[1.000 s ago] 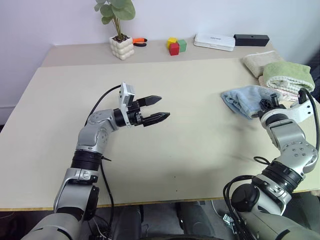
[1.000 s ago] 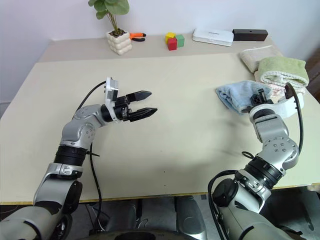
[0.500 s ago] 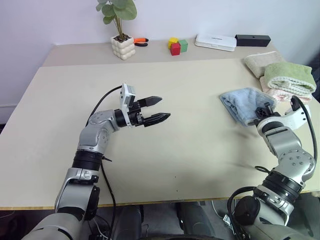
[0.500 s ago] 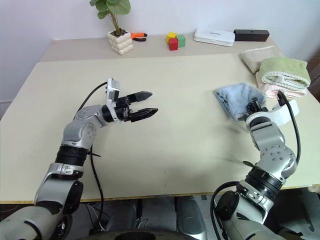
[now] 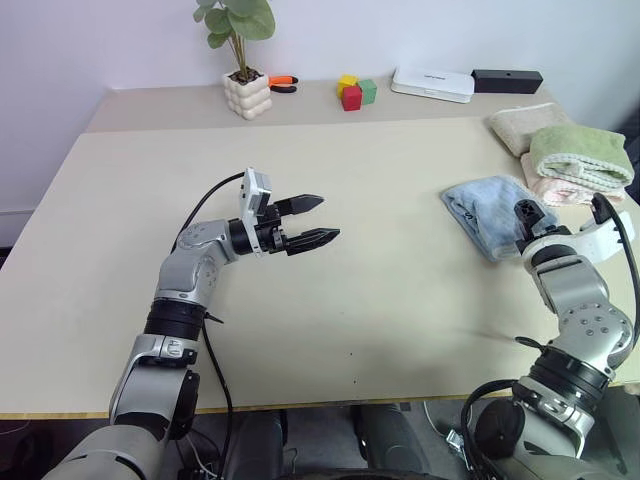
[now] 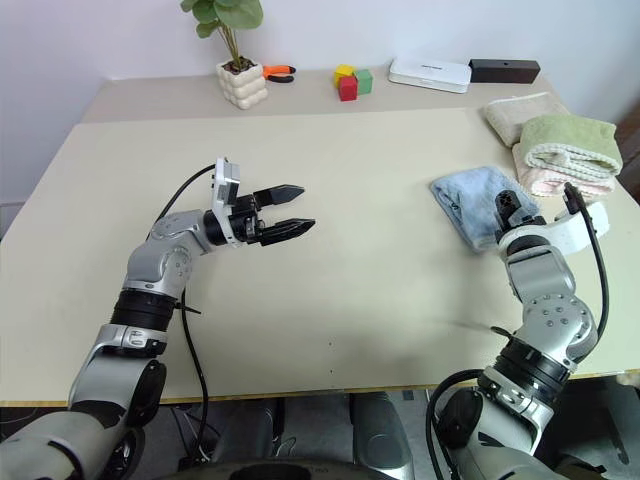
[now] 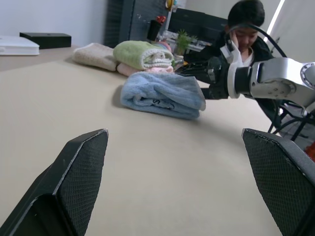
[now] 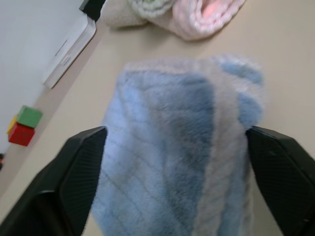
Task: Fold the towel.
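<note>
The small light blue terry towel [image 5: 488, 208] lies folded on the beige bench [image 5: 380, 300] at three o'clock, by the stacked towels; the right gripper [image 8: 177, 147] gapes around it, holding nothing, apparently letting go; the left gripper [image 5: 312, 220] waits wide open mid-bench.

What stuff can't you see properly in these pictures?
- Blue towel: its near edge is hidden behind the right claw in the head views.
- Pink towel: mostly covered by the green towel on top of it.
- Orange tool: too small to tell what it is, partly behind the plant pot.
- White box: its writing is too small to read.
</note>
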